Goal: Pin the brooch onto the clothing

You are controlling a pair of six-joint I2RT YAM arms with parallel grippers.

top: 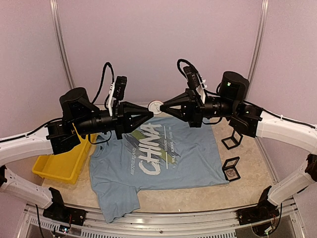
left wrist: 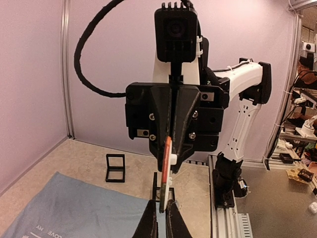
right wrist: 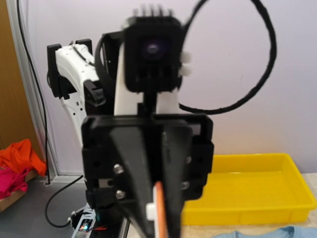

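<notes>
The clothing, a light blue T-shirt [top: 193,163] with white "CHINA" lettering, lies flat on the table; it also shows in the left wrist view [left wrist: 74,208]. Both grippers point at each other in the air above its far side. Between them is the round brooch [top: 155,105], white from above. In the left wrist view the brooch [left wrist: 167,163] stands edge-on, orange and green with a white back. My left gripper [left wrist: 161,220] is closing on its lower edge. My right gripper [left wrist: 172,148] is shut on its upper edge. In the right wrist view the brooch's orange edge [right wrist: 160,210] and white back show.
A yellow bin [top: 59,166] sits left of the shirt and shows in the right wrist view [right wrist: 247,193]. Two small black frame stands [top: 232,140] [top: 231,168] stand right of the shirt. A metal rail [top: 163,220] runs along the near edge.
</notes>
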